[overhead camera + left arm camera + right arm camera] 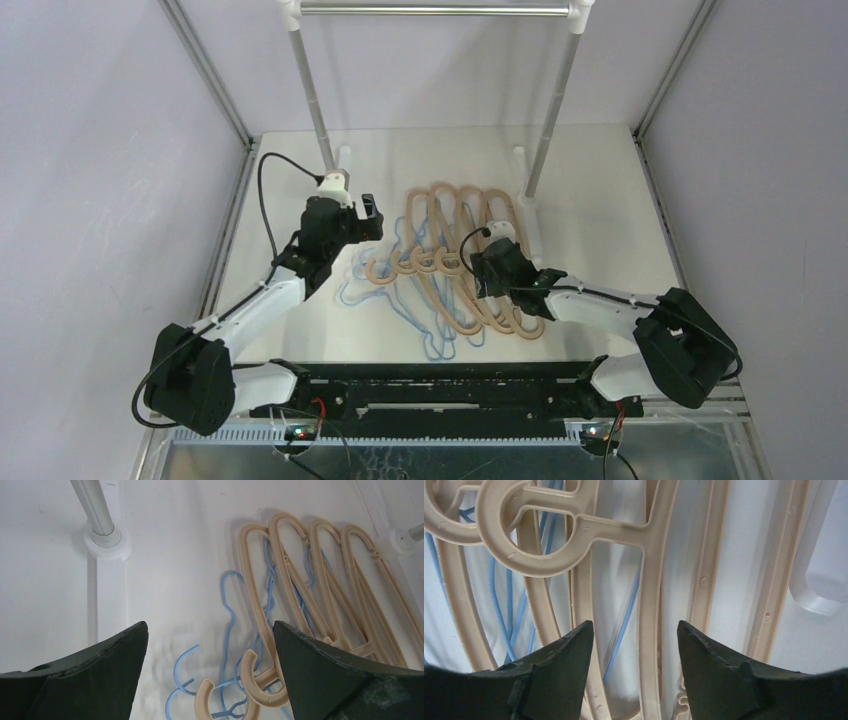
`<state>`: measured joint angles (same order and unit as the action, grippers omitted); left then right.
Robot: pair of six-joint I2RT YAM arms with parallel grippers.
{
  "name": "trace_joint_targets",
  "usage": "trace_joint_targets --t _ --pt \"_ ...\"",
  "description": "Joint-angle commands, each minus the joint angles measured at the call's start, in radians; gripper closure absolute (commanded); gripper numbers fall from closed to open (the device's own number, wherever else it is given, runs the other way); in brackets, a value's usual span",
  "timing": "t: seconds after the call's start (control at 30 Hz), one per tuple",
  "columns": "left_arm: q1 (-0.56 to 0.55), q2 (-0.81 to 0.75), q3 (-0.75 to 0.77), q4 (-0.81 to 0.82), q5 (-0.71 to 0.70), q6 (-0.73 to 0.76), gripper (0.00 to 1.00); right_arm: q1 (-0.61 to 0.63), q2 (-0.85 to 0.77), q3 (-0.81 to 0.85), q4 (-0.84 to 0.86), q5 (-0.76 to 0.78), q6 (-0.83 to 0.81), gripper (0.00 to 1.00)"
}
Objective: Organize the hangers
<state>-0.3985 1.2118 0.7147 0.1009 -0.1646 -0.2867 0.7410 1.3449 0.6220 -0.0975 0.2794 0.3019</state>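
The hangers lie in a tangled pile mid-table: tan ones (pixel 455 215) on top, thin blue wire ones (pixel 400 300) under and to the left. My left gripper (pixel 370 218) hovers open at the pile's left edge. In the left wrist view its jaws (pixel 210 625) stand wide above a blue hook (pixel 177 672) and two tan hooks (pixel 248 677). My right gripper (pixel 480 272) is low over the tan hangers. Its jaws (pixel 634 624) are apart, straddling one tan hanger's bar (pixel 650 605) without touching it. A blue wire (pixel 626 615) runs beneath.
A silver rail (pixel 435 10) on two slanted posts spans the back. Its left post and white foot (pixel 107 545) stand just ahead of my left gripper. The right white foot (pixel 819 580) lies beside the pile. Grey walls close both sides.
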Motion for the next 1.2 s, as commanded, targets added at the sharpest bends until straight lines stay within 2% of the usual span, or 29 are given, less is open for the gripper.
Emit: trace_joint_targets --t 0.0,0.07,0.3,0.37,0.5,0.6,0.67,0.87,1.03,1.17 --pt "-0.003 -0.006 -0.006 0.023 -0.020 0.020 0.01 -0.016 0.035 0.014 0.052 0.014 0.025 0.34" --pt "-0.003 -0.002 -0.006 0.023 -0.022 0.021 0.01 -0.019 0.056 0.015 0.054 0.005 0.028 0.40" --pt "-0.003 -0.006 -0.008 0.022 -0.026 0.024 0.01 -0.019 0.083 0.005 0.061 0.026 0.035 0.45" --pt "-0.003 -0.006 -0.008 0.021 -0.025 0.024 0.01 -0.020 0.071 0.003 0.059 0.030 0.031 0.54" --pt "-0.003 -0.006 -0.010 0.022 -0.028 0.025 0.00 -0.020 0.028 0.003 0.046 0.033 0.028 0.81" --pt "-0.003 -0.006 -0.010 0.022 -0.028 0.023 0.01 -0.020 -0.016 0.002 0.040 0.030 0.023 0.88" --pt "-0.003 -0.006 -0.011 0.022 -0.030 0.023 0.00 -0.022 -0.047 0.008 0.025 0.026 0.026 0.99" --pt "-0.003 -0.008 -0.015 0.026 -0.033 0.019 0.01 -0.042 -0.169 0.078 -0.031 -0.059 0.022 1.00" --pt "-0.003 -0.006 -0.014 0.032 -0.024 0.014 0.01 -0.143 -0.210 0.224 0.020 -0.286 0.078 1.00" --pt "-0.003 -0.012 -0.021 0.041 -0.021 0.010 0.01 -0.234 -0.148 0.362 0.118 -0.475 0.152 1.00"
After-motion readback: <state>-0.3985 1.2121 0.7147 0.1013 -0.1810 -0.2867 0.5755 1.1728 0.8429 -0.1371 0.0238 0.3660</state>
